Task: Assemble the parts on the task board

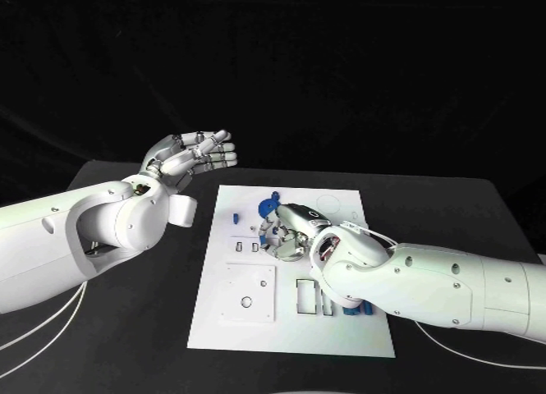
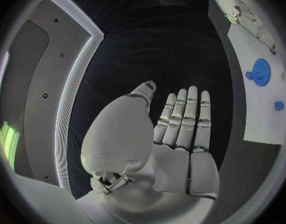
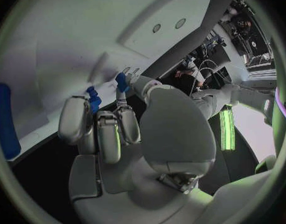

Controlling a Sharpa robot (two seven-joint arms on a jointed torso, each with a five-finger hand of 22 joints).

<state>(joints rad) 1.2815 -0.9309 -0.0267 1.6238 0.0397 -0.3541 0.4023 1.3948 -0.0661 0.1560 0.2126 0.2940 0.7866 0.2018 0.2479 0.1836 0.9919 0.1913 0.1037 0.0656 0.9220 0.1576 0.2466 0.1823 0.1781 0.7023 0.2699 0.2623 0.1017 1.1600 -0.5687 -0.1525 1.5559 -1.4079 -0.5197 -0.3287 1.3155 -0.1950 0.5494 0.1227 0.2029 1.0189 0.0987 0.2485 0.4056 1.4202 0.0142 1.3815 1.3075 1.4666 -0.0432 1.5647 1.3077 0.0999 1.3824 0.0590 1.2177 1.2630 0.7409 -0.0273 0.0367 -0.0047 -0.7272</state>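
Right hand (image 3: pixel 112 129) hovers near blue parts (image 3: pixel 93 100) on board (image 1: pixel 344 328).

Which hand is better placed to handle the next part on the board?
Right. The right hand is over the task board, fingers near small blue parts. The left hand hangs open beyond the board's far left corner.

hands (image 1: pixel 202 153) (image 1: pixel 291 230): 2 | task board (image 1: pixel 344 328): 1 | blue parts (image 1: pixel 273 202): several, exact count unclear

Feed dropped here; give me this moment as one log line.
left hand: open, raised off board | right hand: fingers above task board near blue parts | grasp: unclear
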